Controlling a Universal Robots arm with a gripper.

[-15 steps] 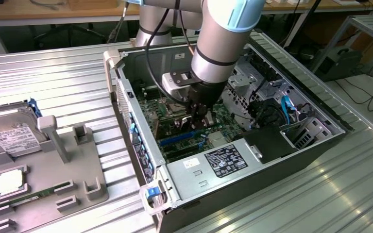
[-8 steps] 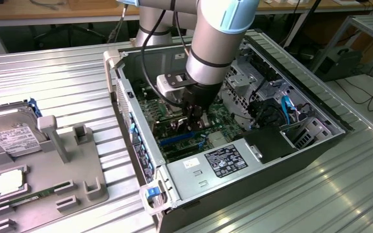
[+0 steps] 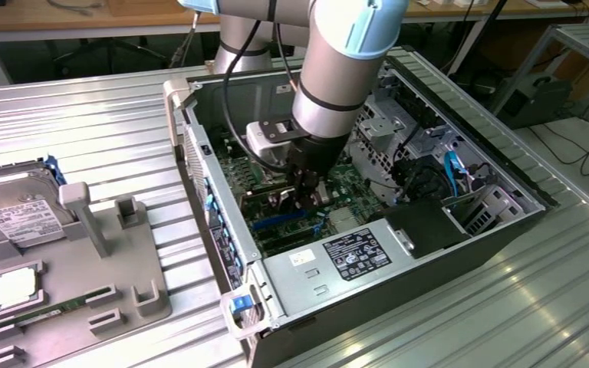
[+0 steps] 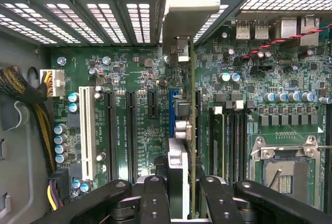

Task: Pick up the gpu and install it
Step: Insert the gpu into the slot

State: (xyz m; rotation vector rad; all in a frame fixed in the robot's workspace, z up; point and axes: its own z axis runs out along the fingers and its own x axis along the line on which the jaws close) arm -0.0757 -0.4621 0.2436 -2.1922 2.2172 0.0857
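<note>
1. Arm reaches steeply down from the top of the exterior view into the open PC case; wrist points almost straight down over the motherboard.
2. Pincer sits low inside the case, just above the board. In the wrist view the pincer has its black fingers either side of a thin card.
3. Pincer is narrow, clamped on the gpu, gripping its upper edge.
4. The gpu is seen edge-on in the wrist view: standing on edge, perpendicular to the board, long axis running along the expansion slots, from the pincer toward the rear wall of the case.
5. Its silver end bracket points at the perforated rear panel of the case, touching or just beside it; cannot tell which.
6. The gpu is over the blue slot, between the black slots and the RAM slots; cannot tell if it is fully seated.
7. CPU socket lies near, on the far side of the RAM slots.
8. On the exterior view's left, a grey parts holder lies on the ribbed metal desk, with a hard drive and a RAM stick in it, well apart from the pincer.
</note>
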